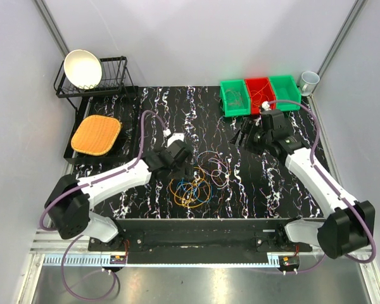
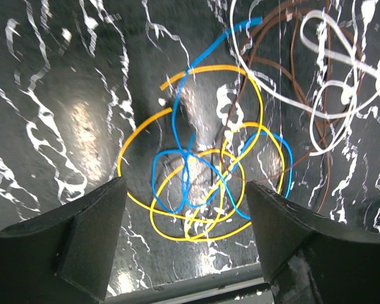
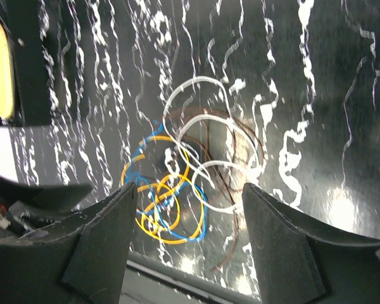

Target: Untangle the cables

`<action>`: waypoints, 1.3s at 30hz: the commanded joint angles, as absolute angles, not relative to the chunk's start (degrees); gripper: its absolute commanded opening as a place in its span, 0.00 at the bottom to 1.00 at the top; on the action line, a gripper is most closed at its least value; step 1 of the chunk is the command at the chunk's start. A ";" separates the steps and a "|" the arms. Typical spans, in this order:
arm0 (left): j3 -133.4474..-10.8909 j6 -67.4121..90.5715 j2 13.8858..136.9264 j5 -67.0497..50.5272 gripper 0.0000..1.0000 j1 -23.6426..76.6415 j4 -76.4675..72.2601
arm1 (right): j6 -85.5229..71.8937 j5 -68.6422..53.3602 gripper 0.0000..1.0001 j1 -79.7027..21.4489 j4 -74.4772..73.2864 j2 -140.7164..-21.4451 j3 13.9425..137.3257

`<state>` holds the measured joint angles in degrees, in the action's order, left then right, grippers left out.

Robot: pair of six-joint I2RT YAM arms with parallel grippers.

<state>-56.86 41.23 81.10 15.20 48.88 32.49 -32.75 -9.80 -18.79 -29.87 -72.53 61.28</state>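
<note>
cables one tangled heap, mid tabletop | left end effector at their 10 o'clock, wide open, empty | right end effector at 2 o'clock, wide open, empty | risk: pinch catches several overlapped loops, drags knot tighter
</note>
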 commanded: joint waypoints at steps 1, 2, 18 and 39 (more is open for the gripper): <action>-56.43 43.59 82.35 14.68 0.77 50.88 30.06 | -31.38 -13.09 0.72 -18.90 -29.19 -68.47 56.27; -56.69 43.77 82.61 14.85 0.77 51.50 30.06 | -31.29 -14.23 0.71 -19.07 -28.66 -68.12 55.21; -59.94 42.28 89.82 17.40 0.74 51.68 29.27 | -27.51 -23.03 0.67 -23.46 -20.74 -77.69 50.01; -82.44 25.84 108.98 9.32 0.67 43.59 29.18 | -27.16 -14.86 0.67 -23.47 -22.06 -79.98 53.53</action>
<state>-78.52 28.62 106.98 12.38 43.86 30.26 -28.23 -15.97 -23.27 -22.20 -81.60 51.37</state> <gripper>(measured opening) 0.679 0.667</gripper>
